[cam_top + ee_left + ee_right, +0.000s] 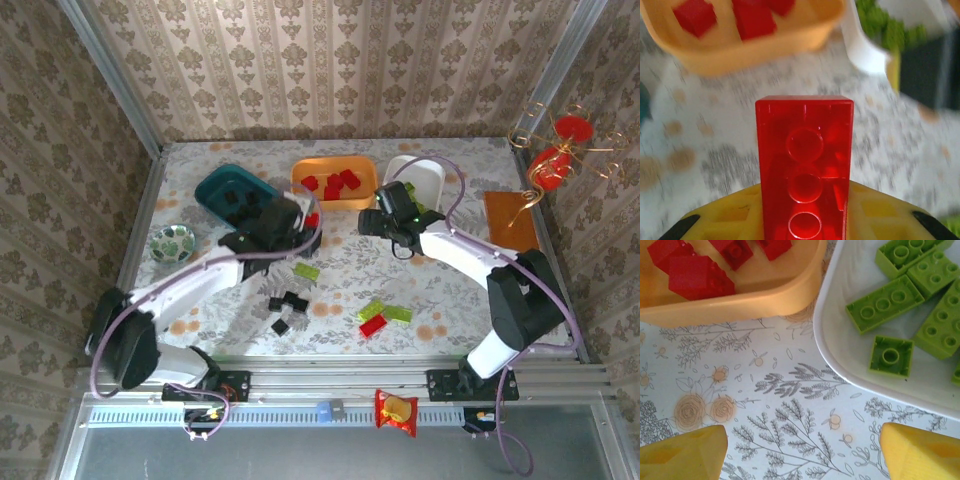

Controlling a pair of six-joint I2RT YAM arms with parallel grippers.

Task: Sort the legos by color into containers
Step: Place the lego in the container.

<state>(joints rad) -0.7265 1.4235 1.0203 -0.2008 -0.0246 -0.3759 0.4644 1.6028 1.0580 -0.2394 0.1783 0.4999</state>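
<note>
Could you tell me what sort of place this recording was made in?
Probably a robot data-collection booth dressed as a home: wallpapered panels in a metal frame, a floral tablecloth, and a left arm and right arm bolted to a rail.

Red bricks point(700, 277), orange tray point(765, 296), lime green bricks point(885, 302), white tray point(850, 365), teal tray point(213, 184), floral tablecloth point(765, 405), yellow fingers point(685, 455)

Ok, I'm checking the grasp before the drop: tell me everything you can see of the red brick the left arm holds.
The red lego brick is oblong, glossy, slightly see-through plastic, its hollow underside toward the wrist camera with three round tubes in a row. It sticks out lengthwise from the left gripper, whose yellow fingers clamp its lower end. It hangs above the flowered tablecloth, just short of the orange tray.
</note>
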